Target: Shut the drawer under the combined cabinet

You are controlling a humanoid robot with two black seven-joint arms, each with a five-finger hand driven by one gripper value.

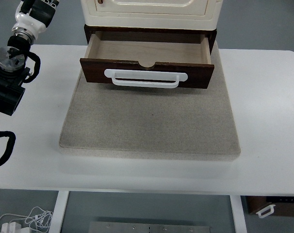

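Observation:
A dark brown wooden drawer [147,73] stands pulled out from under the cream cabinet [149,12]. Its inside [147,51] holds nothing, and a white bar handle [146,78] runs across its front. My left arm [8,73] comes in along the left edge and reaches toward the top left corner. Its hand [35,12] is partly cut off by the picture's top edge, well left of the drawer and not touching it. My right arm is out of view.
Cabinet and drawer sit on a grey felt mat [149,126] on a white table [268,121]. A black cable [4,148] loops at the left edge. Below the table's front right lies a brown piece with a white handle [270,208].

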